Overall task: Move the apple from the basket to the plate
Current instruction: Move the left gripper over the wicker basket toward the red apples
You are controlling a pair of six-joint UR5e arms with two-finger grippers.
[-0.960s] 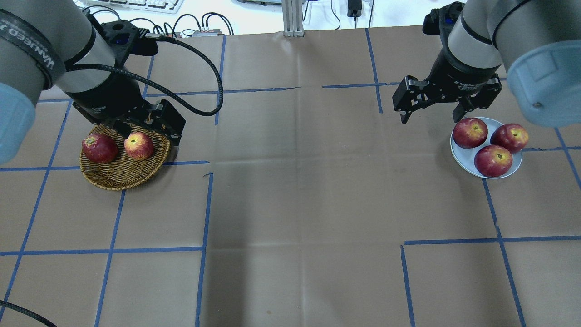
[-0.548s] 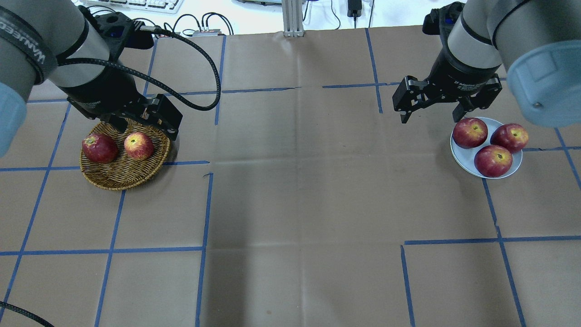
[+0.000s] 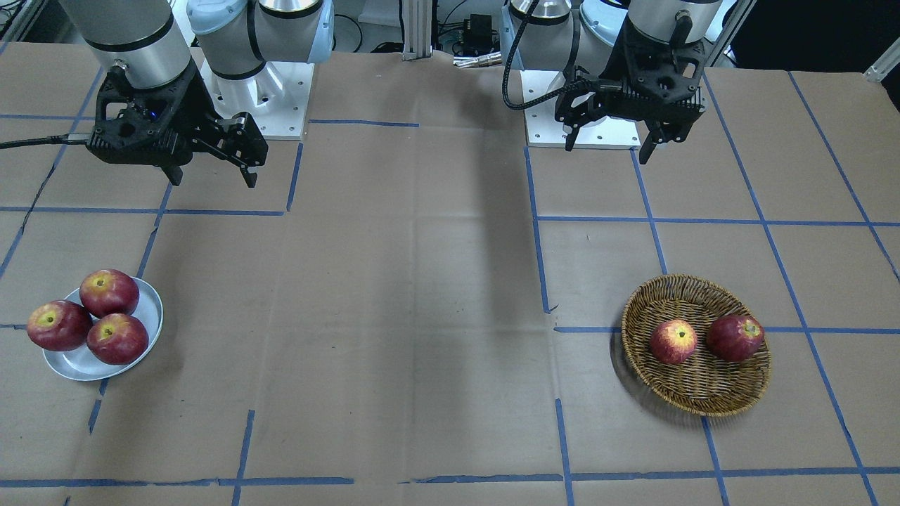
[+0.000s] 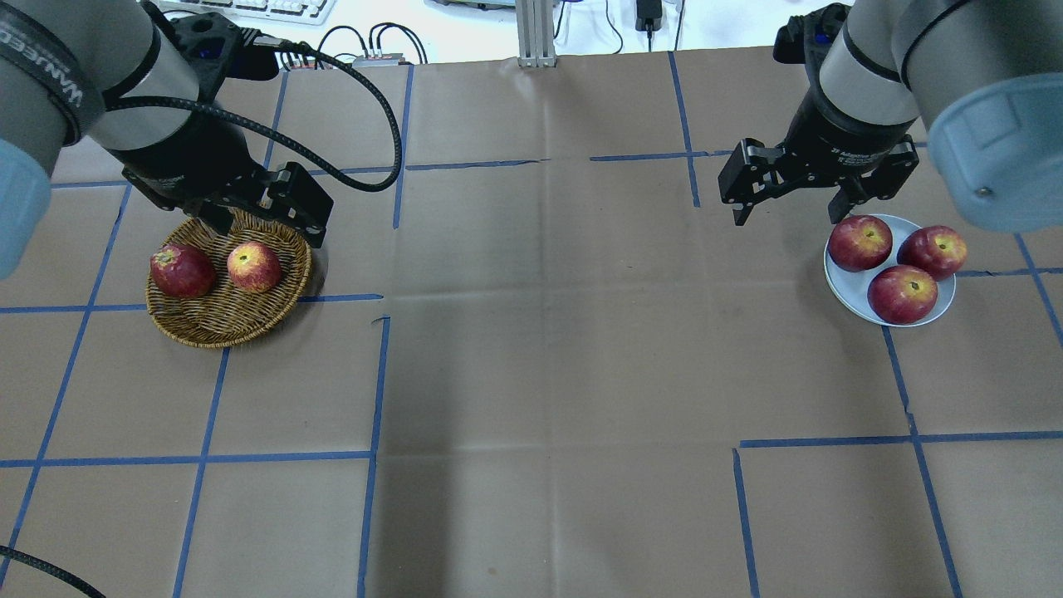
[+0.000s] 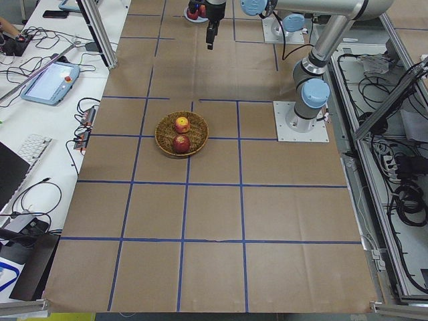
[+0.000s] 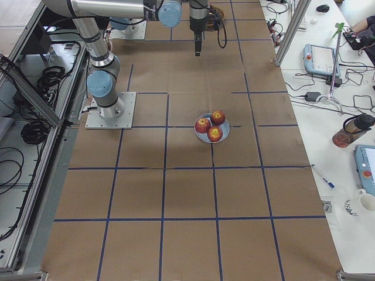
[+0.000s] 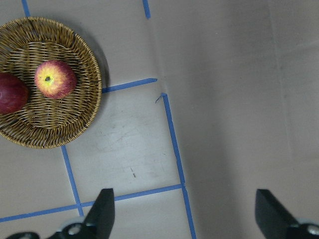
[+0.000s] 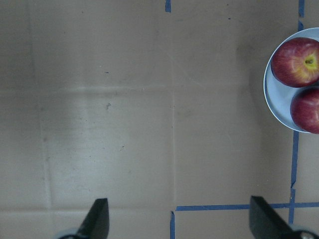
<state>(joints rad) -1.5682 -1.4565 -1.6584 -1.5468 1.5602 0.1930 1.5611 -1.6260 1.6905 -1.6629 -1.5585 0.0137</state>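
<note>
My left gripper [image 3: 606,146] hangs wide and empty; my right gripper [image 3: 212,180] does too. The apple [image 3: 673,341] lies in the basket [image 3: 636,309] near the table's left edge, beside a darker apple [image 3: 735,337]. The plate [image 3: 152,310], near the right edge, bears three apples [image 3: 109,292].

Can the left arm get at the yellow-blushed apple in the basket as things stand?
Probably yes. The left gripper hangs open above the table, off to one side of the basket. Nothing covers the apple, and the darker apple beside it leaves a small gap.
</note>
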